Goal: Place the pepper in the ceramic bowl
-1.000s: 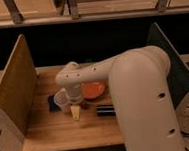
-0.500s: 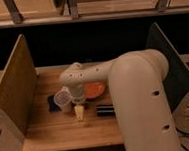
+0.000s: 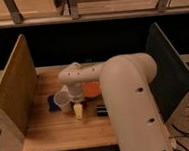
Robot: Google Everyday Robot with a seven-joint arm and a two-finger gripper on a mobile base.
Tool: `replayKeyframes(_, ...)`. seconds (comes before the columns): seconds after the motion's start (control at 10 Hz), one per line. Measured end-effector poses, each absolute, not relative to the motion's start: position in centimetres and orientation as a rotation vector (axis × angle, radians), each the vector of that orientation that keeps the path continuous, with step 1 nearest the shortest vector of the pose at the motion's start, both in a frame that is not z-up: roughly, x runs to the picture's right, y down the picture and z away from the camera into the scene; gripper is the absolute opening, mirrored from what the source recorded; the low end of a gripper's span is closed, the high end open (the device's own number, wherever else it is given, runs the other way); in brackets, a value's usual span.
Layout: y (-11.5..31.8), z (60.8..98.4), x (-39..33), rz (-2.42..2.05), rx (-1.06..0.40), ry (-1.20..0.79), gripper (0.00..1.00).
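Progress looks slight from where I stand: the ceramic bowl (image 3: 93,88) sits near the middle of the wooden table (image 3: 53,136), half hidden behind the robot's thick white arm (image 3: 130,101), and the part of it I can see holds nothing I can make out. The gripper (image 3: 79,111) hangs low over the tabletop just in front of the bowl and beside a whitish plastic cup (image 3: 61,99). Its pale fingers are apart and, as far as I can tell, have nothing between them. The pepper itself I cannot pick out with any certainty. A small dark thing (image 3: 100,109) lies on the wood just beside the gripper, close against the arm, too dim to name, and a dark blue thing (image 3: 51,102) lies on the other side of the cup. So I judge the pick not yet made: the pepper has to be found and grasped, lifted over the rim, and let go inside the bowl.
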State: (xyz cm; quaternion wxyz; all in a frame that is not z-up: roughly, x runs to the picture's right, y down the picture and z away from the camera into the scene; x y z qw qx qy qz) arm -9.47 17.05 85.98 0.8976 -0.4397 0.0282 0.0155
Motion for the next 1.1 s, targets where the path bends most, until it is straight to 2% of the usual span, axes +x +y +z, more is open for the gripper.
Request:
replayKeyframes(0.6, 17.9, 86.9, -9.6, 0.021, -0.964, 0.075, 0.78)
replayKeyframes(0.8, 18.0, 87.3, -9.6, 0.023, -0.973, 0.078, 0.62)
replayKeyframes(1.1, 17.5, 87.8, -9.6, 0.035, -0.971, 0.079, 0.29)
